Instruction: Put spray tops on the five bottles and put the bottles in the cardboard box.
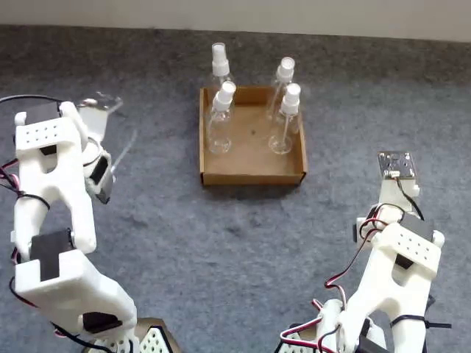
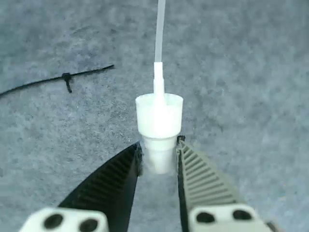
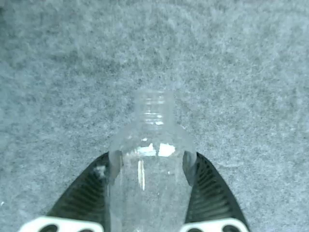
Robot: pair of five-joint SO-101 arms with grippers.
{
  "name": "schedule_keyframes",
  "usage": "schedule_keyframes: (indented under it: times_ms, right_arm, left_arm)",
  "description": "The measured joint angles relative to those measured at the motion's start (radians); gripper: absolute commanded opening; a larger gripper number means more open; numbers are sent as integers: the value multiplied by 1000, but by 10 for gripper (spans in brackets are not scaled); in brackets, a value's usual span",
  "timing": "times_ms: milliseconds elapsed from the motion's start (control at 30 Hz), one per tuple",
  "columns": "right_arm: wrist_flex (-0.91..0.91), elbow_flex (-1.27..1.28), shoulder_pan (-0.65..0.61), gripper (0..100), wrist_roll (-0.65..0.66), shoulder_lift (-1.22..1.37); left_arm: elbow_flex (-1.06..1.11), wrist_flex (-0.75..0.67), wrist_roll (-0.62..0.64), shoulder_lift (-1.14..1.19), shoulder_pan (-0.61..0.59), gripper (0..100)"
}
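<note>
My left gripper is shut on a white spray top, whose thin dip tube points away over the carpet. In the high view this gripper hangs at the left, level with the cardboard box. My right gripper is shut on a clear bottle with an open threaded neck and no top. It sits at the right, nearer than the box. Two capped bottles stand inside the box. Two more capped ones rise at its far edge.
Grey carpet covers the table. A black cable tie lies on it near my left gripper. Both white arms take up the near corners. Bare carpet lies between the arms in front of the box.
</note>
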Motion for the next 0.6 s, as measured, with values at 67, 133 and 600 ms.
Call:
schedule_keyframes:
  times_ms: [67,133,600]
  right_arm:
    - [0,0,0,4,0,0]
    - [0,0,0,4,0,0]
    - [0,0,0,4,0,0]
  left_arm:
    - [6,-46,166,0,0,107]
    - [34,-86,278,0,0,168]
    - [91,-130,361,0,149,231]
